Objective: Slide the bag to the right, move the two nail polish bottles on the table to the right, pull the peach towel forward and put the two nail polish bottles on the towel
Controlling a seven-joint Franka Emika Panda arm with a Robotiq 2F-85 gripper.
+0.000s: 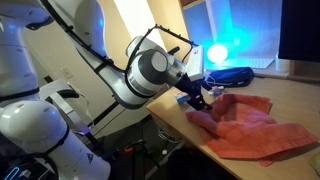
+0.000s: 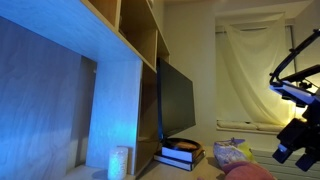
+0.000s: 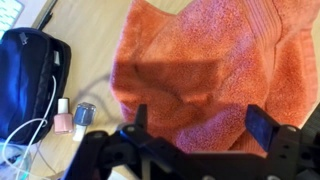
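Pale wooden surface (image 3: 92,28) under bluish light carries everything. My hand (image 3: 200,118) hangs wide open, holding nothing, just above the peach towel (image 3: 200,55). The two nail polish bottles (image 3: 73,116) sit off to its side on bare wood, beside a dark pouch (image 3: 30,70). The bag (image 2: 232,153) sits near the towel, clear of the hand. I judge the towel pull is in hand: next, lower, pinch its edge, drag forward.

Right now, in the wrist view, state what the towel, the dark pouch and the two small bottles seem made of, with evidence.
Peach towel: terry cloth, matte; fuzzy nap, woven bands, soft folds. Dark pouch: probably synthetic fabric, faint sheen; seamed edge. Nail polish bottles: likely glass, glossy, with caps; too small to confirm.
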